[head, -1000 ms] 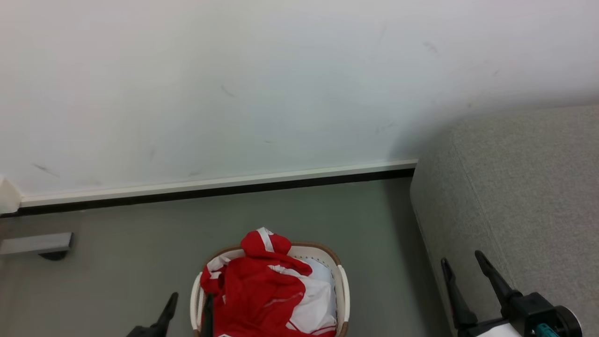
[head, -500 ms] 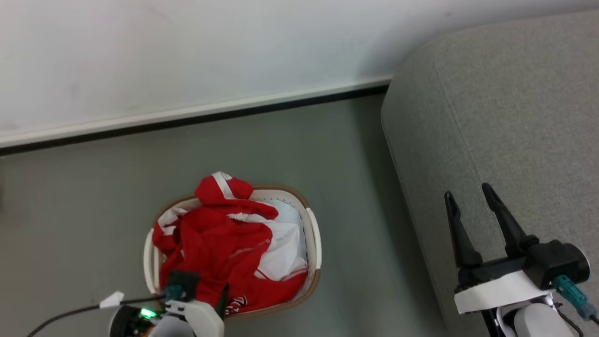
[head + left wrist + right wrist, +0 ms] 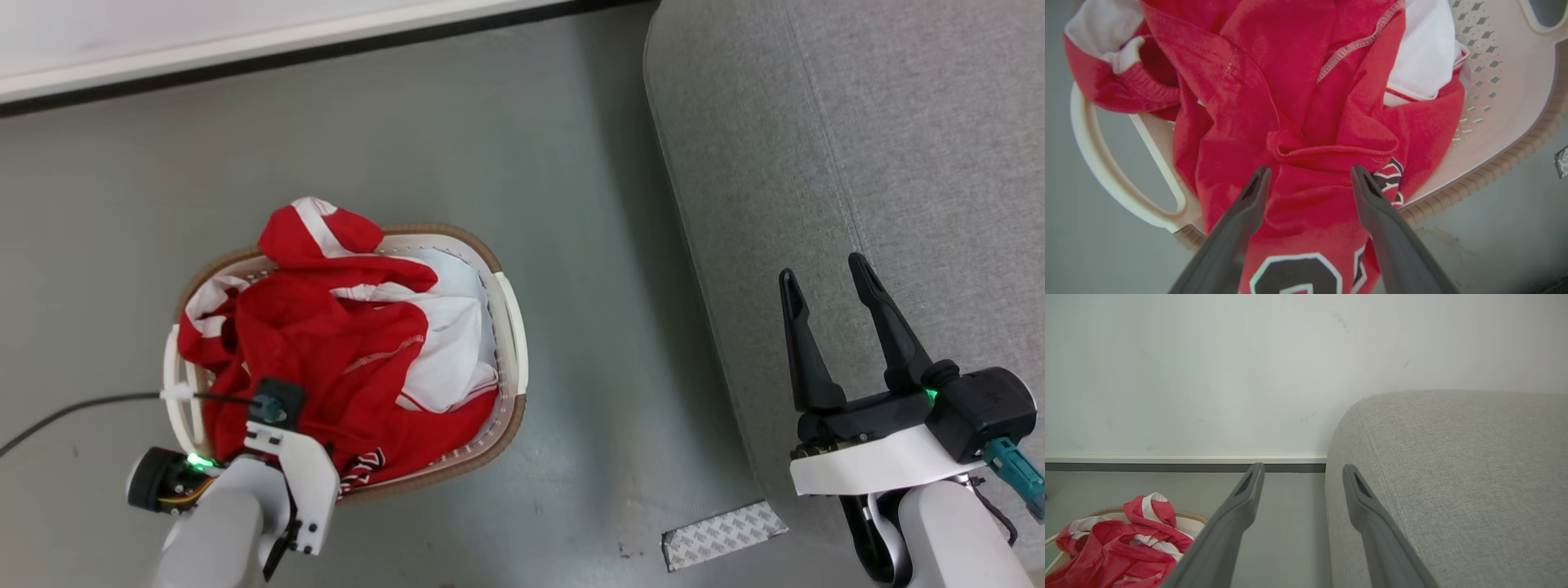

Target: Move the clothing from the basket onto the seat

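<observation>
- Head view: left arm (image 3: 237, 506) reaches in from the lower left, wrist bent down over the near rim of the basket (image 3: 510, 327).
- Clothing (image 3: 326, 343) lies in the basket as a crumpled heap with no clear long axis. One white-banded end pokes over the far rim.
- Basket stands on the floor (image 3: 571, 204), apart from the seat (image 3: 898, 122). An open strip of floor runs between them.
- Right gripper (image 3: 822, 271) hovers over the seat's left edge, fingers spread and empty, pointing away from the robot.
- Left wrist view: left gripper (image 3: 1310, 175) points down into the heap, fingers wide apart astride a red fold. Contact cannot be told.
- Right wrist view: the spread fingers frame the bare floor beside the seat's rounded end, aimed at the wall (image 3: 1208, 375). The basket sits at lower left.
</observation>
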`<state>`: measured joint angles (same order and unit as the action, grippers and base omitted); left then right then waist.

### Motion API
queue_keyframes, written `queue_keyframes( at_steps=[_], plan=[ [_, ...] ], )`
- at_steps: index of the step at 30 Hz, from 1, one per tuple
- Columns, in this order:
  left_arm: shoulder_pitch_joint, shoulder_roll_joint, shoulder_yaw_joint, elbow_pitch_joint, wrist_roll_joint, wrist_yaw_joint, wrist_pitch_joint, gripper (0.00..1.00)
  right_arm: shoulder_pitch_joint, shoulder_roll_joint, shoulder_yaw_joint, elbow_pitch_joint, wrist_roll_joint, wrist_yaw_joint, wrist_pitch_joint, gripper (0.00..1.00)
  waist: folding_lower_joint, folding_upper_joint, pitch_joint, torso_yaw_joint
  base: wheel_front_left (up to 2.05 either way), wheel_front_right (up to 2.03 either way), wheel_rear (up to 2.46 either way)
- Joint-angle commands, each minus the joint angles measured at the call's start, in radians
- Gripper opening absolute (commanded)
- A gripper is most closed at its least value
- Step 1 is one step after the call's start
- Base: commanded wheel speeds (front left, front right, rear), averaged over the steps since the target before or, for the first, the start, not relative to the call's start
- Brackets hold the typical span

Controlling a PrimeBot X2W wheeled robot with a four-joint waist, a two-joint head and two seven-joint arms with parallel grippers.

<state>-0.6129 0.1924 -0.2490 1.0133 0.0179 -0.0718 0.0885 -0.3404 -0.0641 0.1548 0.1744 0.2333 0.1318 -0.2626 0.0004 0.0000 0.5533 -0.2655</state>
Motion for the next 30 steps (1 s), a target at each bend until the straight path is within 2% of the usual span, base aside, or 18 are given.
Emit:
queue_keyframes(
  at_steps=[1, 11, 12, 13, 14, 17, 22, 30],
  plan=[
    [-0.017, 0.008, -0.003, 0.014, 0.018, 0.001, 0.010, 1.00, -0.013, 0.000, -0.003, -0.006, 0.004, -0.002, -0.003, 1.00, -0.0004, 0.0000, 0.018, -0.005, 0.00, 0.00, 0.00],
    [-0.075, 0.004, -0.036, 0.107, 0.008, -0.017, 0.082, 1.00, -0.032, -0.006, 0.000, -0.013, 0.002, -0.002, -0.003, 1.00, -0.0004, 0.0000, 0.058, -0.003, 0.00, 0.00, 0.00],
    [-0.079, -0.001, -0.038, 0.113, 0.003, -0.018, 0.085, 0.88, -0.033, -0.008, 0.000, -0.014, 0.003, -0.002, -0.003, 1.00, -0.0004, 0.0000, 0.062, -0.003, 0.00, 0.00, 0.00],
    [-0.082, -0.006, -0.039, 0.120, -0.003, -0.021, 0.087, 0.42, -0.033, -0.010, 0.000, -0.014, 0.003, -0.002, -0.003, 1.00, -0.0004, 0.0000, 0.065, -0.002, 0.00, 0.00, 0.00],
    [-0.084, -0.010, -0.041, 0.129, -0.005, -0.024, 0.090, 0.00, -0.034, -0.012, -0.001, -0.014, 0.002, -0.002, -0.003, 1.00, -0.0004, 0.0000, 0.068, -0.001, 0.00, 0.00, 0.00],
    [-0.096, -0.021, -0.049, 0.135, -0.008, -0.028, 0.073, 0.00, -0.035, -0.017, -0.006, -0.012, -0.001, -0.002, -0.003, 1.00, -0.0004, 0.0000, 0.066, 0.004, 0.00, 0.00, 0.00],
    [-0.094, -0.045, -0.041, 0.119, -0.040, -0.036, -0.016, 0.00, -0.018, -0.020, -0.011, 0.000, -0.007, -0.002, -0.003, 1.00, -0.0004, 0.0000, 0.016, 0.020, 0.00, 0.00, 0.00],
    [-0.040, -0.073, -0.015, 0.040, -0.113, -0.048, -0.195, 0.00, 0.034, -0.027, 0.001, 0.015, -0.024, -0.002, -0.003, 1.00, -0.0004, 0.0000, -0.160, 0.068, 0.00, 0.00, 0.00]
  ],
)
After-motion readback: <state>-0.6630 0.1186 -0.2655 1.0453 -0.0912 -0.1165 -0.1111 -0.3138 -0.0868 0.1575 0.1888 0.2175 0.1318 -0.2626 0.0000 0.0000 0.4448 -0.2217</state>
